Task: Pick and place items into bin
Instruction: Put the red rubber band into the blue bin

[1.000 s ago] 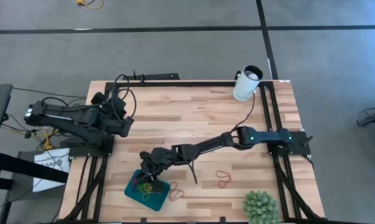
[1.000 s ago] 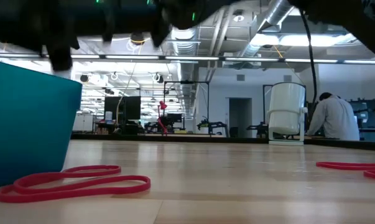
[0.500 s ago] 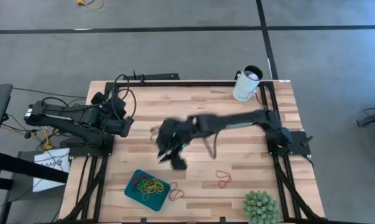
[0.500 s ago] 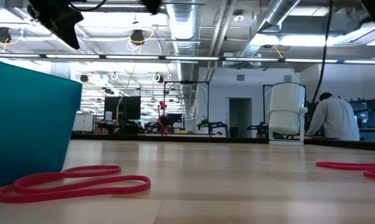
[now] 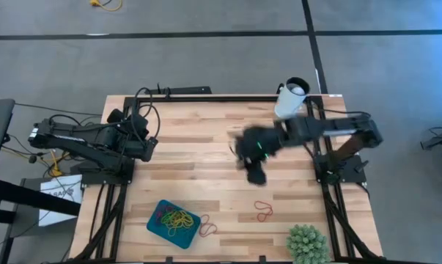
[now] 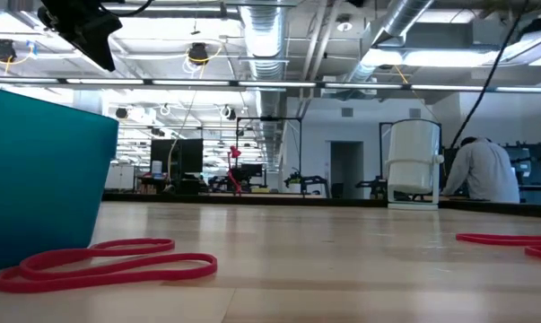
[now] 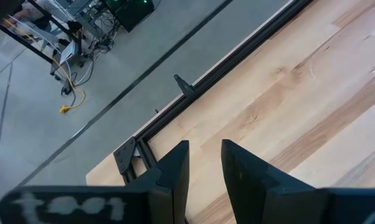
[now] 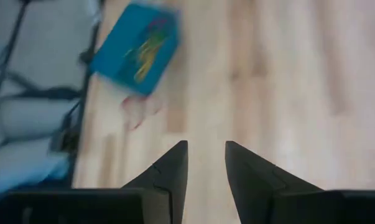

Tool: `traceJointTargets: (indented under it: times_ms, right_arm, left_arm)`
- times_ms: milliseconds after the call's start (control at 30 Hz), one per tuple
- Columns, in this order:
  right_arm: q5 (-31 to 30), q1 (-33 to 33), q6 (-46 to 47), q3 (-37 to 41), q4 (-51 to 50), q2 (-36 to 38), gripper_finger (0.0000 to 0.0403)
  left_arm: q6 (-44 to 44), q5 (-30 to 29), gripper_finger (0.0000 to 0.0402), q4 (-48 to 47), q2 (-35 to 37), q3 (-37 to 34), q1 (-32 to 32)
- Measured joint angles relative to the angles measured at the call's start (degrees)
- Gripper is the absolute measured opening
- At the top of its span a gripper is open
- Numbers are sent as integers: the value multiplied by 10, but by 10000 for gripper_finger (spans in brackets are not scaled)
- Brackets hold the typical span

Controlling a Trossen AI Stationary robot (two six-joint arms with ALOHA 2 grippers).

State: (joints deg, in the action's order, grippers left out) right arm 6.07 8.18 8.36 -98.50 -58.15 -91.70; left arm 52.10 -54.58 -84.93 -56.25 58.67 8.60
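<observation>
Right end effector withdrawn from bin, empty

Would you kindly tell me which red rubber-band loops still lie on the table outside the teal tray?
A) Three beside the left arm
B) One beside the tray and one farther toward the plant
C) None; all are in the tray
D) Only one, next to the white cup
B: in the high view one red loop lies just beside the teal tray, and another red loop lies on bare wood nearer the plant.
</observation>
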Motion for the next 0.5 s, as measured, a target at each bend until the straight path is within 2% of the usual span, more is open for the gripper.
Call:
traceJointTargets:
  times_ms: [100,200,367,500]
  right_arm:
    - [-8,54,56,147,87,70,102]
    - [-69,103,149,288,159,148,102]
    - [-191,180,354,487,234,260,102]
    - [-204,213,577,593,302,278,102]
  left_arm:
    - [0,-1,85,0,0,0,0]
    - [-1,-1,85,3,0,0,0]
    - [0,-4,85,11,0,0,0]
    - [10,-22,85,27,0,0,0]
